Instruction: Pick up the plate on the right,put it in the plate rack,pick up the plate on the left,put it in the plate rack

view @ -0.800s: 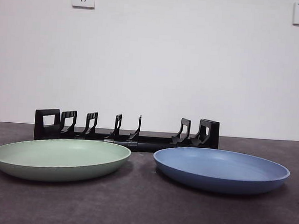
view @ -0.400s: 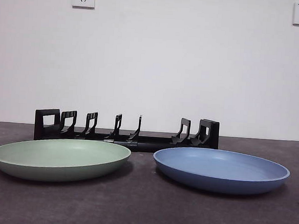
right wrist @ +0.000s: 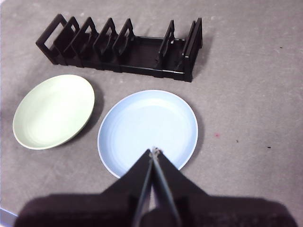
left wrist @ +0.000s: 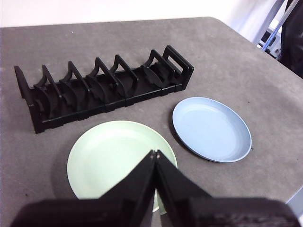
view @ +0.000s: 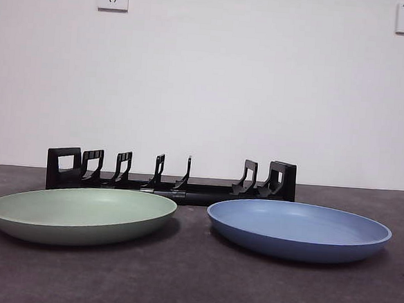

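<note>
Broadly, by size: a dark grey felt-like table with a rounded corner, backed by a plain white wall carrying two white sockets. Next, the long low black plastic plate rack with its row of upright hooked dividers and blocky ends, lying crosswise at the far side of the table with every slot vacant. Then two shallow round plates lying flat and apart in front of it: the pale green matte plate on the left and the pale blue matte plate on the right, neither touching the rack. Smallest, the grippers: the right gripper, black jaws pressed together to a point and holding nothing, hangs above the near rim of the blue plate, so that plate lies just ahead of and beneath it, with the rack beyond along the same line; the left gripper, jaws likewise closed on nothing, hangs over the near part of the green plate. The right arm is judged the nearer to the first plate named, and its jaws would need to part before taking the rim. Only the wrist views show the grippers; the front view shows neither arm, though it gives the plates' low profile. Both grippers are well above the plates.
</note>
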Robot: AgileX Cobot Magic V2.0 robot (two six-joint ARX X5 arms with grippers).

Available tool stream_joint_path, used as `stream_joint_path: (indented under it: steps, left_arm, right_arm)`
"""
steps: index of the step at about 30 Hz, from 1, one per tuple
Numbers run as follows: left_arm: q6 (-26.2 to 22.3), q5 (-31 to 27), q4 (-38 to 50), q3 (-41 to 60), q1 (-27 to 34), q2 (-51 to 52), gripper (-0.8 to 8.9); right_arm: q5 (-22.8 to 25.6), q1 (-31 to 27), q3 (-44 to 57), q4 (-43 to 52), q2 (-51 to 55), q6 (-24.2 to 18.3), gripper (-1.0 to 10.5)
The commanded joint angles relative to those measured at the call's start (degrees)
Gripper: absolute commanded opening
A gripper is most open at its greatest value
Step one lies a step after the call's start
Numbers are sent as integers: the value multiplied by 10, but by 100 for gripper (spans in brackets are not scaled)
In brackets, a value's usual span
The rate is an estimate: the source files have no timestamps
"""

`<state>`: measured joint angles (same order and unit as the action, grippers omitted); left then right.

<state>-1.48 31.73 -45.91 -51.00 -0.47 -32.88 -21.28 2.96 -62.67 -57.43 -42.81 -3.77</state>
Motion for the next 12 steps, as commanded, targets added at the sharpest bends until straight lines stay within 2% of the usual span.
stream_joint_path:
  steps: [1, 2, 4, 5, 8, 12]
  left_arm:
    - [-7, 12, 2, 0, -6, -7, 55]
    - [-7, 30, 3, 0, -8, -10, 201]
    - [-6, 55, 4, 0, -11, -16, 611]
    - [-6, 61, 5, 0, -12, -21, 668]
    - [-6, 94, 6, -1, -19, -37, 665]
    - [-28, 99, 5, -16, -41, -56, 665]
  right_arm:
    - [-2, 0, -5, 3, -2, -8, 33]
    - [-2, 0, -5, 3, -2, -8, 135]
    - [-3, 0, -5, 3, -2, -7, 423]
    - [-3, 0, -5, 3, -2, -7, 539]
    - [-3, 0, -5, 2, -2, -6, 571]
    - [-3, 0, -5, 0, -16, -1, 567]
